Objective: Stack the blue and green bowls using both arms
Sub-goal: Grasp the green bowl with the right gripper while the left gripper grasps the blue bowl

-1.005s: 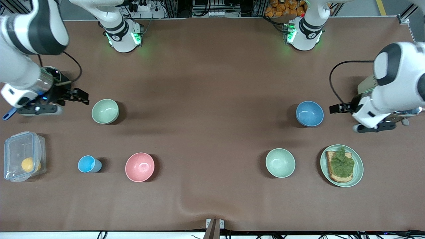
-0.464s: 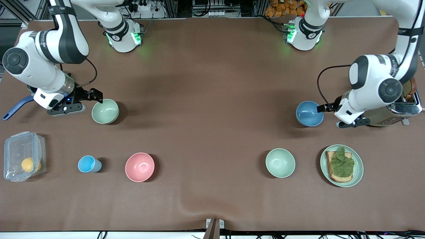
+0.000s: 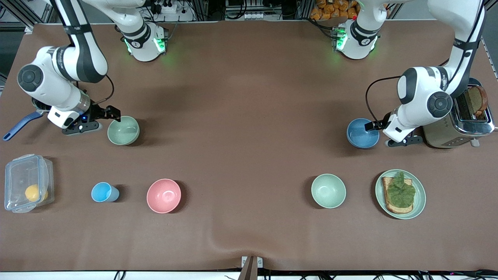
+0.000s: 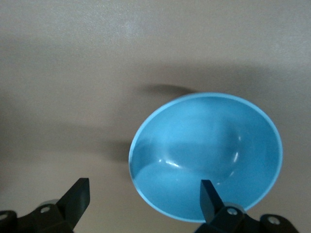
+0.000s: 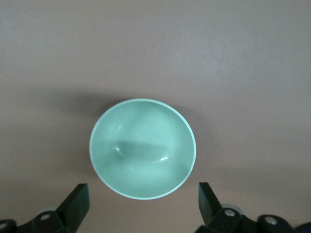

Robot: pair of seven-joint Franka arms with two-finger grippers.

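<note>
Beside the toaster (image 3: 459, 122), toward the left arm's end of the desk (image 3: 249, 97), blue bowl (image 3: 362, 133) upright, not lifted. Left end effector (image 3: 372, 125) at its rim on the toaster side, spread wide, one finger over the bowl's inside, nothing gripped. Well apart from the toaster, at the right arm's end, green bowl (image 3: 123, 130) also resting on the desk; right end effector (image 3: 113, 112) just beside its rim, wide, empty. No grasp, lift or stacking done yet; everything left.
</note>
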